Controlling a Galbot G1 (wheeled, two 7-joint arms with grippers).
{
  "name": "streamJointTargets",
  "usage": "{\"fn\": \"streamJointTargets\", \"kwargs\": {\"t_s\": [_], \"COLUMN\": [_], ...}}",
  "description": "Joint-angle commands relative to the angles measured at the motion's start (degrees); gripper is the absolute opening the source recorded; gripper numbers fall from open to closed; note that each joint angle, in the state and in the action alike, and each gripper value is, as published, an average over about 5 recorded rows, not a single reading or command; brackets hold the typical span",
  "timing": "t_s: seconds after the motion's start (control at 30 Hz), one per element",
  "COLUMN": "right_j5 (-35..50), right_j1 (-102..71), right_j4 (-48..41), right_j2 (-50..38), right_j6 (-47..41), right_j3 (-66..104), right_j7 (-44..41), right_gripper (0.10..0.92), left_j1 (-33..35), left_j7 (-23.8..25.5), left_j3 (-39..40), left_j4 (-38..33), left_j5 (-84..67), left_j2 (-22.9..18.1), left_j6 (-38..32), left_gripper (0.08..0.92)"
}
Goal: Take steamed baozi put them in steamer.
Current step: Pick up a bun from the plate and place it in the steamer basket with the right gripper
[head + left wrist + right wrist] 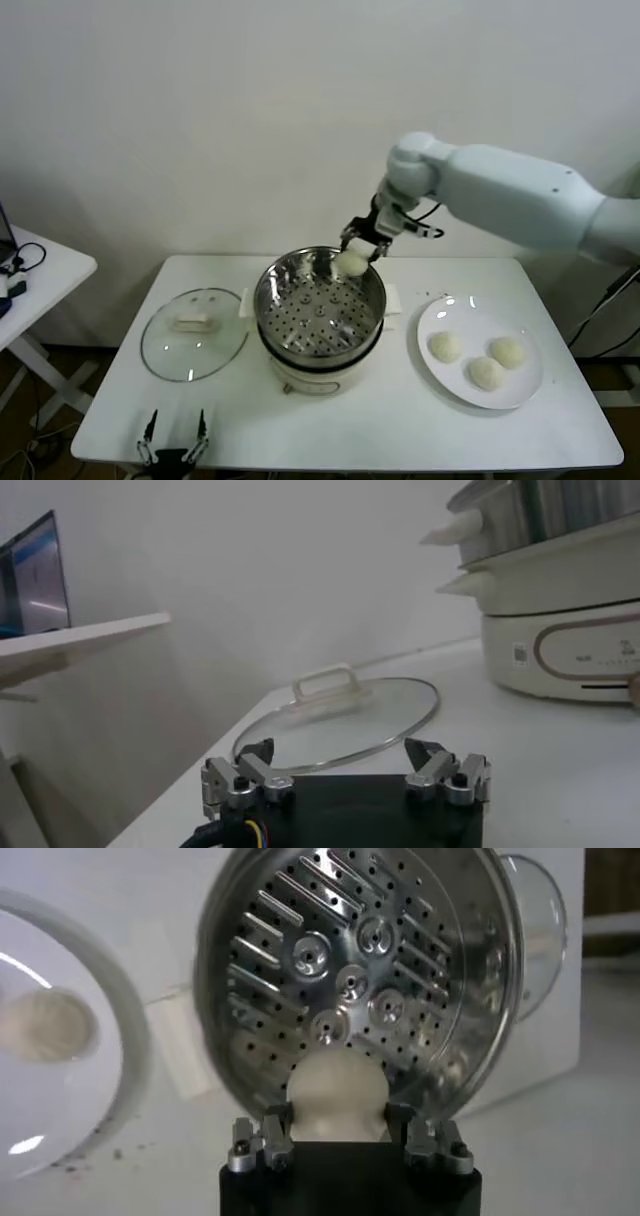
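Gripping one steamed baozi [351, 263], the right end effector [357, 247] hangs over the steamer's [320, 306] far rim. Three more baozi [486, 359] lie on the white plate [520, 393] at right. Left end effector [172, 437] waits spread open at the desk's [400, 420] near edge, by the glass lid [194, 333].

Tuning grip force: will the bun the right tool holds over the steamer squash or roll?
The bun looks soft and doughy, so it probably dents under a tight squeeze. Being round and smooth, it may roll a little once dropped onto the steamer floor. It seems light.
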Motion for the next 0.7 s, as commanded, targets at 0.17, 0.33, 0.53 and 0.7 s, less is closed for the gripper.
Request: {"fn": "streamJointTargets", "kwargs": {"t_s": [0.17,0.33,0.53,0.7], "right_j5": [-13.71,-13.56,-13.34,-7.87], "right_j1": [-10.29,-10.21,-10.24,-8.24], "right_j4": [-13.13,-14.74,-15.66,-14.26], "right_j2": [11.26,11.72,11.89,10.95], "right_j6": [6.98,7.42,7.68,7.73], "right_j3": [5.72,5.59,5.52,3.89], "right_j7": [6.03,5.99,5.95,5.24], "right_gripper": [0.628,0.631,0.638,0.715], "left_j1": [-0.17,-0.45,-0.65,-0.5], "left_j7": [-0.32,-0.31,-0.31,-0.31], "left_j3": [0.3,0.3,0.41,0.4], "left_j4": [1.23,1.4,1.63,1.37], "left_j5": [1.57,1.51,1.49,1.53], "left_j2": [-0.1,-0.06,-0.04,-0.24], "left_j6": [-0.62,-0.71,-0.8,-0.81], "left_gripper": [0.823,0.823,0.823,0.823]}}
